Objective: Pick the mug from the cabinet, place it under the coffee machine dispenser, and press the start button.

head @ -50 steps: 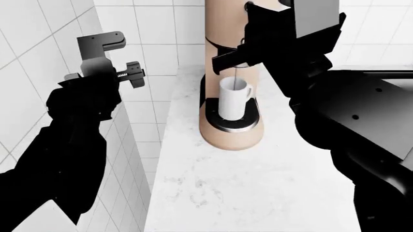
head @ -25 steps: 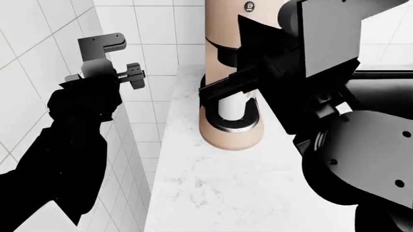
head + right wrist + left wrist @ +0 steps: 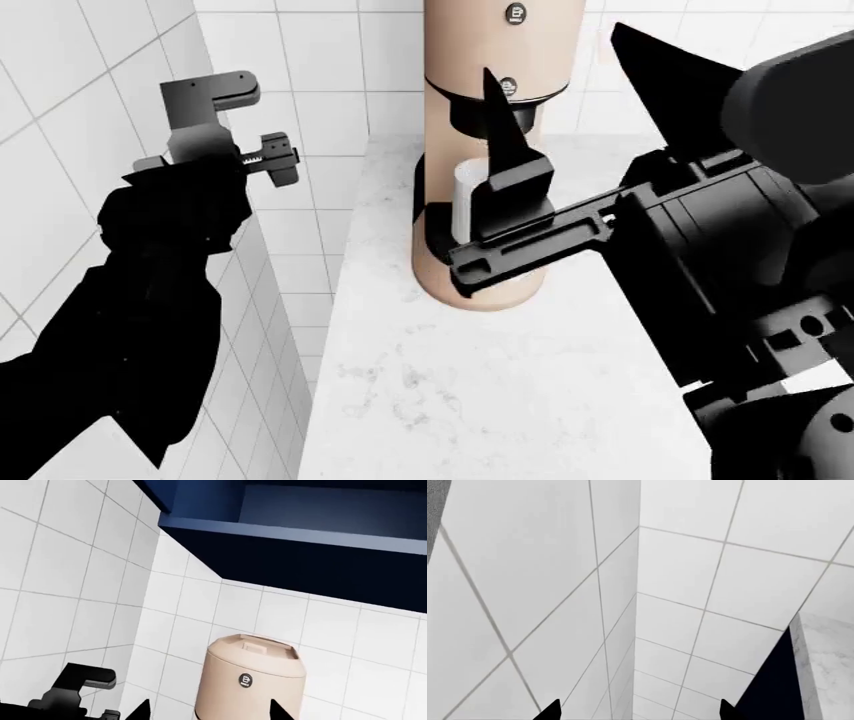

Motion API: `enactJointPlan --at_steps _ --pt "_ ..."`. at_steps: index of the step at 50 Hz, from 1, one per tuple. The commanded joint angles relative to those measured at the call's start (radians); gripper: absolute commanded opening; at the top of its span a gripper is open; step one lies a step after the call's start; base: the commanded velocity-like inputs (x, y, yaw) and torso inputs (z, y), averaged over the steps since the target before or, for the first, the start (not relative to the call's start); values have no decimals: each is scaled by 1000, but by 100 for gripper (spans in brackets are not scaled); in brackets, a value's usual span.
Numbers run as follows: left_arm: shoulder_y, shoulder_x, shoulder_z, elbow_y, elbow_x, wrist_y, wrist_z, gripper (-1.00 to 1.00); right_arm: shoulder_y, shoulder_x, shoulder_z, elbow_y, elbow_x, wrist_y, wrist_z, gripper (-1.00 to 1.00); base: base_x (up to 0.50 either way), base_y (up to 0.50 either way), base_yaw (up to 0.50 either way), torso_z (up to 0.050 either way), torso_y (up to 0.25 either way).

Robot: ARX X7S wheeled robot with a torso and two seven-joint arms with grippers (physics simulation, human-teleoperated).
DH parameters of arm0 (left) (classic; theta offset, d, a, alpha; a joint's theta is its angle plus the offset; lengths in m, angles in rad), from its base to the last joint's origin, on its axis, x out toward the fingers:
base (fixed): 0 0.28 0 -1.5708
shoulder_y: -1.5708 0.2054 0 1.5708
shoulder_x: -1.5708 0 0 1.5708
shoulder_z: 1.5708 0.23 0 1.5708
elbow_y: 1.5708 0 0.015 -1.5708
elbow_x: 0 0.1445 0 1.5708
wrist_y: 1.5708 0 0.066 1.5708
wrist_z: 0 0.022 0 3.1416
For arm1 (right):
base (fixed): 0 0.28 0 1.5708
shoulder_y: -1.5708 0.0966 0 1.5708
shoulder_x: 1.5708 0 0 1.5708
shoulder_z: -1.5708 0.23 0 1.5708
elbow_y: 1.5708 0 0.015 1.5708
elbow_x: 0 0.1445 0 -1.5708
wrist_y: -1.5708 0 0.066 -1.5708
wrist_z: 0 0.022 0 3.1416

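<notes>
White mug seated in the coffee machine

The plain white mug (image 3: 466,195) stands behind the right hand (image 3: 501,150), whose fingers are apart and empty; left hand (image 3: 260,155) spread, holding nothing.

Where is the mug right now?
In the head view, the mug stands on the coffee machine base at the counter's back, mostly hidden behind the right gripper.

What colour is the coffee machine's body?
Beige, clearest in the head view: coffee machine.

White mug (image 3: 466,190), beige coffee machine (image 3: 494,60), white marbled counter (image 3: 467,390), navy cabinet (image 3: 300,520), white tiles (image 3: 707,555)
</notes>
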Motion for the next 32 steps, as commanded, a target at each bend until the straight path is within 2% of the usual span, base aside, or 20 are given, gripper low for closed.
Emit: enactJointPlan --at_steps 1,9,21,29,32 --pt "4 0 2 0 0 2 -1 100 0 69 37 -63 146 -64 135 100 0 0 0 0 0" --pt "6 0 4 0 0 5 -1 100 41 113 35 -101 220 -112 214 100 0 0 0 0 0" --pt "1 0 12 0 2 12 6 100 36 132 64 -98 207 -118 206 100 0 0 0 0 0" --pt "-46 24 63 0 6 131 67 100 2 122 85 -89 162 -102 162 100 0 0 0 0 0" --pt "-67 34 81 0 10 217 103 100 -13 115 94 -83 139 -95 139 100 0 0 0 0 0"
